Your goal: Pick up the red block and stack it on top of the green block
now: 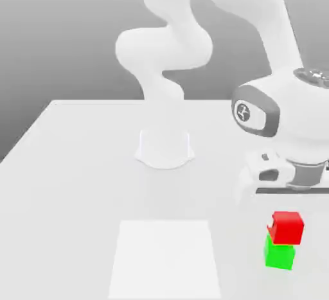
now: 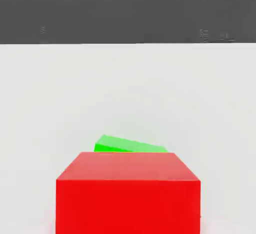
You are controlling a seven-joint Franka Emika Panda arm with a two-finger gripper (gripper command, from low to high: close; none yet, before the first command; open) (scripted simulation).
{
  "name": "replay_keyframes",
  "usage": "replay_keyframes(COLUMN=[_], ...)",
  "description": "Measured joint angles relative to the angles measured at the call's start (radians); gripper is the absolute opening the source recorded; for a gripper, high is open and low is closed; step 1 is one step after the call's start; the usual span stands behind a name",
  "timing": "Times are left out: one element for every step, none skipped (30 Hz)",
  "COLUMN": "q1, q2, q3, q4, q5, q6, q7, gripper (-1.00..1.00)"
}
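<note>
Red block sits on top of the green block, at 5 o'clock on the table (exterior view), slightly skewed. Gripper directly at 12 o'clock of the stack, fingers around the red block; finger state: cannot tell.

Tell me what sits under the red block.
The green block sits directly under the red block, on the white table. The red block is turned slightly off the green one's edges. The green block's top face is mostly covered.

red block atop green block, open table around
</note>
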Motion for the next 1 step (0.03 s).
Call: replay_keyframes(q1=[0.000], q2=[0.000], q3=[0.000], q4=[0.000], q5=[0.000], q6=[0.000], q7=[0.000], gripper=[1.00])
